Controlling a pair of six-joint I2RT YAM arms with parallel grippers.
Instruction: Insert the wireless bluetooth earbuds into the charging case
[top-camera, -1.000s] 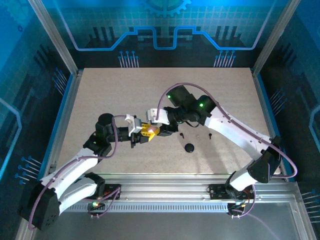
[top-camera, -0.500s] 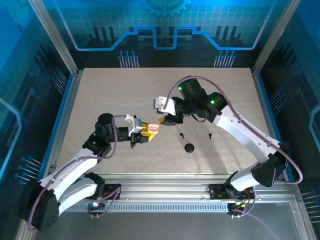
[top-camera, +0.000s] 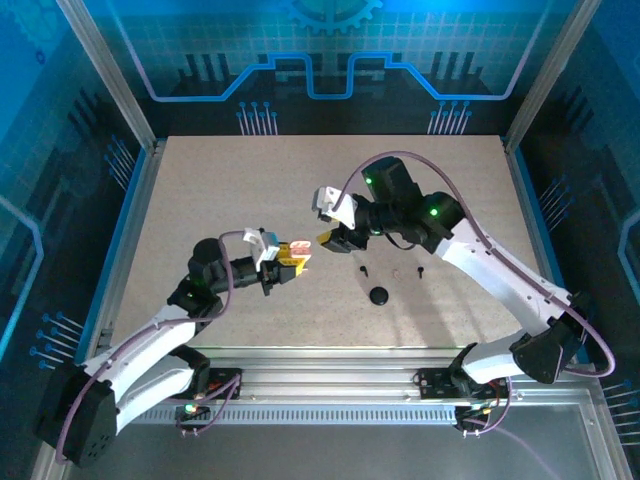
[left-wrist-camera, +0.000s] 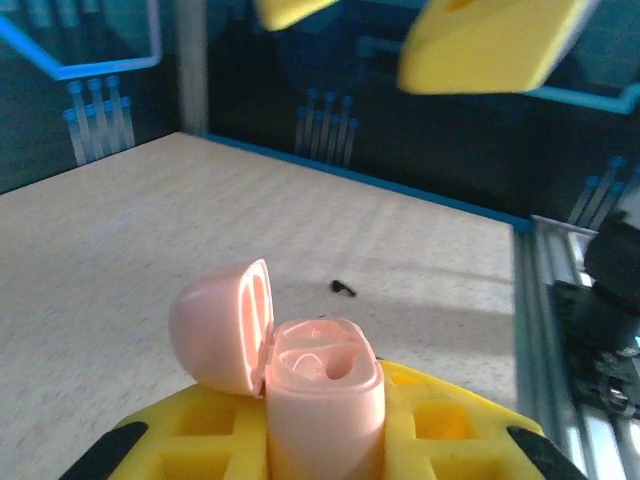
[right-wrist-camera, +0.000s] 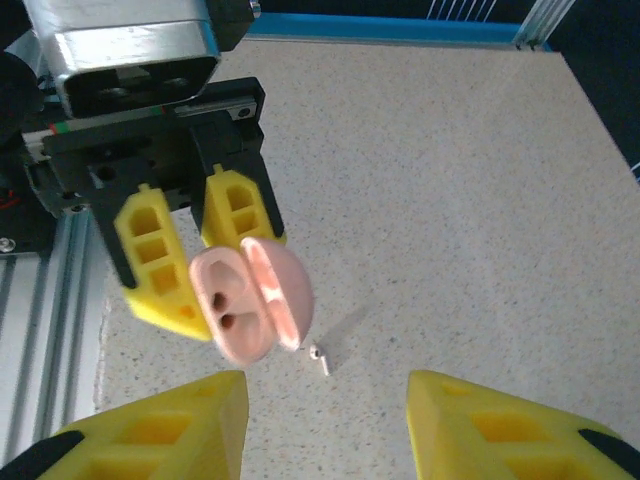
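You can't see the lower half of the pink case (left-wrist-camera: 325, 400): it's sunk between the left claw's (left-wrist-camera: 325, 440) yellow fingers and cut by the bottom edge. Right claw (left-wrist-camera: 420, 25) up top is blurred and cropped. The dark speck (left-wrist-camera: 343, 288) on the surface (left-wrist-camera: 150, 230) is too small to name, same for the pale bit (right-wrist-camera: 318, 357).

Pale pink charging case (left-wrist-camera: 325, 400) — speckled beige table (top-camera: 200, 200).

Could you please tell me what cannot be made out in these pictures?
- Left wrist: pale shapes inside the open case blend with its walls, so it is unclear whether they are an earbud or an empty well.
- Top view: two black specks are too small to identify.
- Right wrist: the pale bit below the case is tiny; the right gripper is cut off by the bottom edge.
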